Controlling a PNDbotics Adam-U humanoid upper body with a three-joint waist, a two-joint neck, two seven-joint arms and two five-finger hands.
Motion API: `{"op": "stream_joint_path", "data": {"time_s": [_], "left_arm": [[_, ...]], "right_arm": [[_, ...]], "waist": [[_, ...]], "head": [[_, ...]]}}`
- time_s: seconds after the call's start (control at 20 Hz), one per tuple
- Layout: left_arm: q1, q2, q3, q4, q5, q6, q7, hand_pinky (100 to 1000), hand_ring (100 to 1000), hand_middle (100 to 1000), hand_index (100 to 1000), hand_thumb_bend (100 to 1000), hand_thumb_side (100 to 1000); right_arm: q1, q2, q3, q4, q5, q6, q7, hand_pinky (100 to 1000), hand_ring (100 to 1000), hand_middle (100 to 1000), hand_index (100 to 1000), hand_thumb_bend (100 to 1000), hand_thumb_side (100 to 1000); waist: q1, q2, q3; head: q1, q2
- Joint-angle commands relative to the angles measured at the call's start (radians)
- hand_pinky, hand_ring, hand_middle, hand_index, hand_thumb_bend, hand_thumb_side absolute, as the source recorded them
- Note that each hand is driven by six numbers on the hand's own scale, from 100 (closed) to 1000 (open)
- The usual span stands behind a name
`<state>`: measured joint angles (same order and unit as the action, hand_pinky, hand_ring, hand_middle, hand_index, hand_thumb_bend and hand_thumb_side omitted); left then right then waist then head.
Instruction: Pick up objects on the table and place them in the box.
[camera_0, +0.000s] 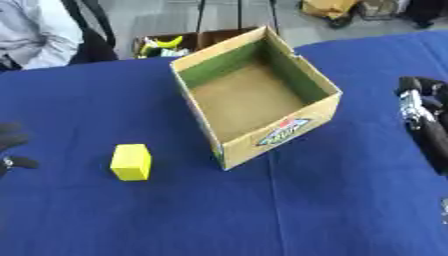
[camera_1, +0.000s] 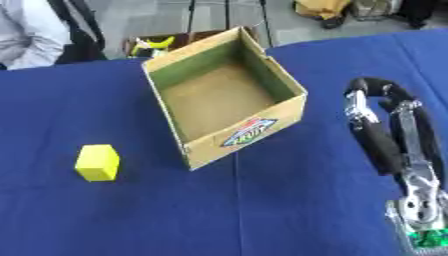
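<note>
Left hand (camera_0: 12, 145) at view's left edge, only dark fingers showing, spread or curled cannot tell, holding nothing. Yellow block (camera_0: 131, 162) just to its right on blue table (camera_0: 332, 215), upright, long axis vertical. Box (camera_0: 254, 95) beyond block, further right, open, looks empty. Right hand (camera_1: 385, 125) across table past box, fingers curved, holding nothing. Left hand nearer: likely picker.

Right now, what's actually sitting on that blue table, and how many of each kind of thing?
Yellow block: 1, lying left of the box
Open cardboard box: 1, nothing visible inside
Robot hands: 2, the left hand at the left edge, the right hand over the table's right side
Total: 4
</note>
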<state>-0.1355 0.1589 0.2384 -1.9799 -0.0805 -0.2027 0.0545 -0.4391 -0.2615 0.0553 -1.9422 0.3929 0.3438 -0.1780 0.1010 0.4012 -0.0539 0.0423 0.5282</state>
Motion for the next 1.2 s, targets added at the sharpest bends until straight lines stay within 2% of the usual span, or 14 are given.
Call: {"op": "stream_joint_path", "data": {"time_s": [0.05, 0.35, 0.55, 0.95, 1.2], "left_arm": [[0.000, 0.017, 0.012, -0.020, -0.006, -0.004, 0.003, 500, 730, 722, 908, 181, 1000], [0.004, 0.031, 0.014, -0.020, -0.013, -0.009, 0.005, 504, 733, 725, 908, 186, 1000], [0.008, 0.067, 0.017, -0.020, -0.023, -0.019, 0.009, 508, 737, 729, 911, 204, 1000], [0.020, 0.248, 0.039, -0.016, -0.111, -0.040, 0.045, 532, 756, 756, 927, 278, 1000], [0.007, 0.379, 0.039, 0.037, -0.216, -0.030, 0.018, 571, 786, 790, 952, 365, 1000]], "right_arm": [[-0.005, -0.022, -0.009, -0.014, 0.001, 0.000, -0.005, 934, 1000, 674, 800, 100, 834], [-0.006, -0.024, -0.009, -0.017, 0.000, 0.000, -0.006, 935, 1000, 674, 800, 100, 836], [-0.006, -0.027, -0.010, -0.018, 0.000, 0.000, -0.007, 935, 1000, 673, 800, 100, 836], [-0.007, -0.037, -0.010, -0.022, 0.000, -0.002, -0.008, 934, 1000, 673, 799, 100, 837], [-0.011, -0.049, -0.009, -0.026, -0.001, -0.002, -0.008, 932, 1000, 673, 799, 100, 837]], "waist": [[-0.002, -0.014, 0.002], [0.002, -0.009, 0.002], [0.006, -0.007, 0.000], [0.017, -0.004, -0.004], [0.022, 0.000, -0.012]], "head": [[0.001, 0.030], [0.001, 0.060], [0.004, 0.068], [0.010, 0.062], [0.009, 0.027]]}}
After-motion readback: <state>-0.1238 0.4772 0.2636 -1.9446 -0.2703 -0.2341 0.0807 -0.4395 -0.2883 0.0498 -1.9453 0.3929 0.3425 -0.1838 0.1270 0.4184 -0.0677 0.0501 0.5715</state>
